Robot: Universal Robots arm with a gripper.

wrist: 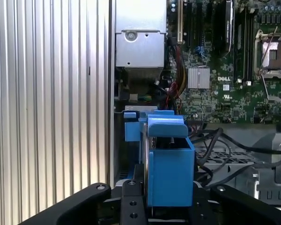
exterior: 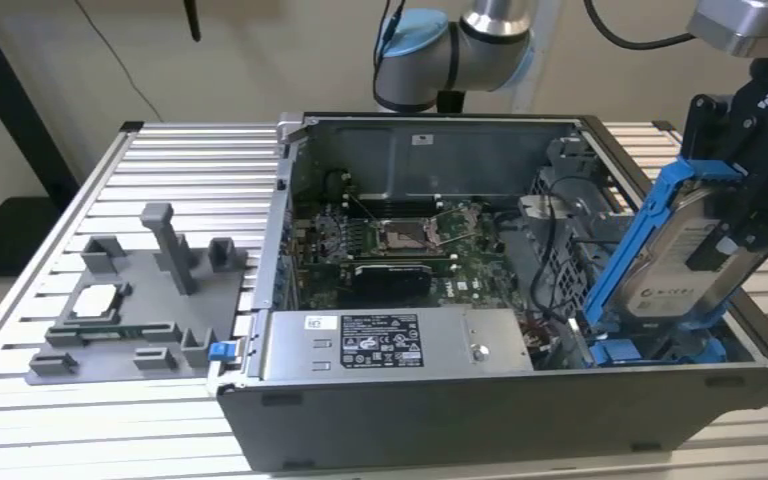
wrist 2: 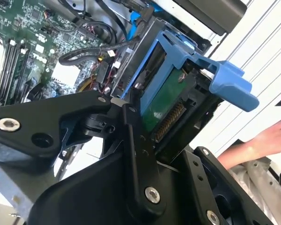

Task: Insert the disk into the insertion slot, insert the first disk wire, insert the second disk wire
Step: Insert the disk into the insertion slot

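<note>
Exterior view: hand (exterior: 735, 228) holds tilted disk (exterior: 668, 272) at insertion slot (exterior: 651, 351).

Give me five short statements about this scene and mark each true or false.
1. The gripper is shut on the disk. True.
2. The disk lies flat. False: it is steeply tilted, lower end by the insertion slot.
3. The computer case is open, its motherboard showing. True.
4. The grey fixture stands on the exterior view's right of the case. False: it is on that view's left.
5. A person's hand shows in the second wrist view. True.
</note>
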